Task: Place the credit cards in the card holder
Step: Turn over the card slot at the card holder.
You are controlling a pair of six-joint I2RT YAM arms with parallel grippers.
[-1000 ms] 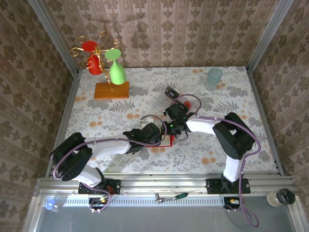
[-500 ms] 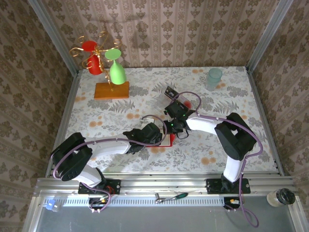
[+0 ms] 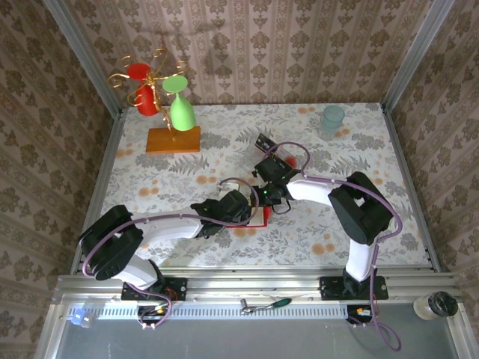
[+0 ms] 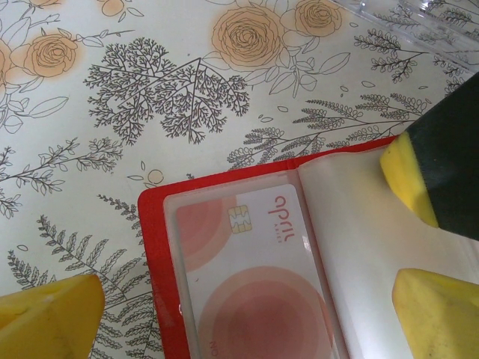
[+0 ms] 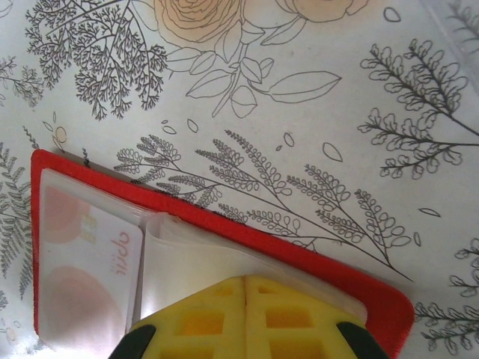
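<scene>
Your right claw pinches the card holder, left claw open astride it: tug hard and you could slide the credit card out.

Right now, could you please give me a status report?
Left gripper open over the flat red folding card holder. Right gripper shut, tips on its pale pocket. One whitish red-blotched card already pocketed. Clear plastic tray beyond, apart.

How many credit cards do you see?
2. A whitish card sits in the red card holder's clear pocket. A black card lies farther back on the table. Others may be hidden.
</scene>
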